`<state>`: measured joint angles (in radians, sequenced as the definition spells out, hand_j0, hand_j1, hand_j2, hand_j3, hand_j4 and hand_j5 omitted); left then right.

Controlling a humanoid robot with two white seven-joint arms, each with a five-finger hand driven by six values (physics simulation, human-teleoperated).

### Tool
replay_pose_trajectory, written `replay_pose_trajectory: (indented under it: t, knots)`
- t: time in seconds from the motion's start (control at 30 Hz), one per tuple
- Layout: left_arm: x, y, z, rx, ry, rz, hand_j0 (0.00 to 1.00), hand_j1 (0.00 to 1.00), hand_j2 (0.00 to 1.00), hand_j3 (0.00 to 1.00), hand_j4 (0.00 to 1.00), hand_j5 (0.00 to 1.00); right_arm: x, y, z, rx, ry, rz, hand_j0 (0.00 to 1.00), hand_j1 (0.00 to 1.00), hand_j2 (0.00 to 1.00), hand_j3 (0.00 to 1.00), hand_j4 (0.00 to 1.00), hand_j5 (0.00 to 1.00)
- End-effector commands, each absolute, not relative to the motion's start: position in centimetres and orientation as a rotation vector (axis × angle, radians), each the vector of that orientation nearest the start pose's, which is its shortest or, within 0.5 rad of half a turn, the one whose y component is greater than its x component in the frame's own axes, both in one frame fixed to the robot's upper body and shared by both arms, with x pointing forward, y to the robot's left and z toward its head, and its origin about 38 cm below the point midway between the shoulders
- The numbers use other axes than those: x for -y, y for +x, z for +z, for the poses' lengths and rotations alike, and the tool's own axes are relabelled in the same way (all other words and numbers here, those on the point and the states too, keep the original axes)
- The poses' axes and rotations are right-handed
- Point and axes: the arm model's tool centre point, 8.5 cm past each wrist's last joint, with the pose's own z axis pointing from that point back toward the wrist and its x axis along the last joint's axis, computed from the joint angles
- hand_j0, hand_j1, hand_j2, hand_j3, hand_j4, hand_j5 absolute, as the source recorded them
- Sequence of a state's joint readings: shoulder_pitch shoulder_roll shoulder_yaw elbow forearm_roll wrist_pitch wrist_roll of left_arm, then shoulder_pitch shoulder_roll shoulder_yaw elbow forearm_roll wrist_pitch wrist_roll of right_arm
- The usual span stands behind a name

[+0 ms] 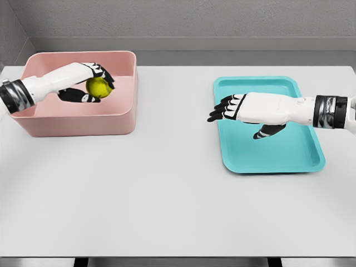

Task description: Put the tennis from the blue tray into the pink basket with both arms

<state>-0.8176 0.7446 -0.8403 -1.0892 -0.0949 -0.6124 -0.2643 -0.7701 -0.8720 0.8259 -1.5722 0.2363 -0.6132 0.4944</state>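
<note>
A yellow-green tennis ball (98, 87) is held inside the pink basket (78, 123) at the table's left rear. My left hand (94, 83) is shut on the ball, fingers over its top and thumb beneath it, above the basket's floor. The blue tray (272, 158) lies on the right of the table with nothing on it. My right hand (231, 111) hovers over the tray's left part, fingers spread and pointing left, holding nothing.
The white table (167, 189) stretches between basket and tray and toward its front edge. A grey wall runs behind the table.
</note>
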Motion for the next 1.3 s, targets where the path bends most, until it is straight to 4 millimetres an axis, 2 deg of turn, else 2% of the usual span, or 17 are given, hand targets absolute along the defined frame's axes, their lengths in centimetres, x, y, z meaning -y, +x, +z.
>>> replay_pose_trajectory:
  t: [0.0, 0.1, 0.17, 0.33, 0.43, 0.47, 0.5, 0.53, 0.77, 1.03, 1.17, 1.27]
  knots:
    - [-33.0, 49.3, 19.9, 1.603, 0.315, -1.59, 0.54, 0.54, 0.54, 0.54, 0.54, 0.54, 25.4, 41.4, 23.9, -2.059, 0.277, -2.92, 1.0, 1.0, 1.0, 1.0, 1.0, 1.0]
    - [-34.1, 49.8, 19.7, 1.578, 0.339, -1.569, 0.54, 0.54, 0.54, 0.54, 0.54, 0.54, 25.4, 41.4, 23.9, -2.059, 0.277, -2.92, 1.0, 1.0, 1.0, 1.0, 1.0, 1.0]
    - [-34.1, 50.2, 18.8, 1.561, 0.335, -1.543, 0.54, 0.54, 0.54, 0.54, 0.54, 0.54, 25.4, 41.4, 23.8, -2.061, 0.273, -2.919, 1.0, 1.0, 1.0, 1.0, 1.0, 1.0]
    - [-34.5, 51.2, 18.5, 1.541, 0.351, -1.515, 0.55, 0.55, 0.55, 0.55, 0.55, 0.55, 25.4, 41.4, 23.8, -2.061, 0.273, -2.919, 1.0, 1.0, 1.0, 1.0, 1.0, 1.0]
    - [-34.3, 51.3, 18.7, 1.55, 0.353, -1.508, 0.6, 0.6, 0.6, 0.6, 0.6, 0.6, 25.4, 41.4, 23.8, -2.061, 0.273, -2.919, 1.0, 1.0, 1.0, 1.0, 1.0, 1.0]
    - [-34.3, 51.3, 18.7, 1.553, 0.355, -1.505, 0.69, 0.69, 0.69, 0.69, 0.69, 0.69, 25.4, 41.4, 23.8, -2.061, 0.274, -2.921, 1.0, 1.0, 1.0, 1.0, 1.0, 1.0]
    - [-34.3, 51.4, 18.8, 1.554, 0.356, -1.505, 0.98, 0.98, 0.98, 0.98, 0.98, 0.98, 25.4, 41.4, 23.8, -2.062, 0.275, -2.918, 1.0, 1.0, 1.0, 1.0, 1.0, 1.0]
    - [-34.4, 51.4, 18.9, 1.555, 0.359, -1.504, 1.0, 1.0, 1.0, 1.0, 1.0, 1.0, 25.4, 41.4, 23.8, -2.062, 0.275, -2.918, 1.0, 1.0, 1.0, 1.0, 1.0, 1.0]
    - [-35.3, 51.4, 19.8, 1.573, 0.378, -1.477, 1.0, 1.0, 1.0, 1.0, 1.0, 1.0, 25.4, 41.4, 23.7, -2.064, 0.274, -2.921, 1.0, 1.0, 1.0, 1.0, 1.0, 1.0]
    - [-34.1, 50.9, 21.3, 1.64, 0.365, -1.49, 1.0, 1.0, 1.0, 1.0, 1.0, 1.0, 25.5, 41.4, 23.6, -2.063, 0.27, -2.925, 1.0, 1.0, 1.0, 1.0, 1.0, 1.0]
    - [-34.3, 50.1, 22.6, 1.669, 0.367, -1.513, 1.0, 1.0, 1.0, 1.0, 1.0, 1.0, 25.7, 41.5, 23.7, -2.062, 0.281, -2.929, 1.0, 1.0, 1.0, 1.0, 1.0, 1.0]
    - [-34.9, 48.7, 22.9, 1.673, 0.357, -1.539, 1.0, 1.0, 1.0, 1.0, 1.0, 1.0, 25.7, 41.5, 23.7, -2.063, 0.281, -2.929, 1.0, 1.0, 1.0, 1.0, 1.0, 1.0]
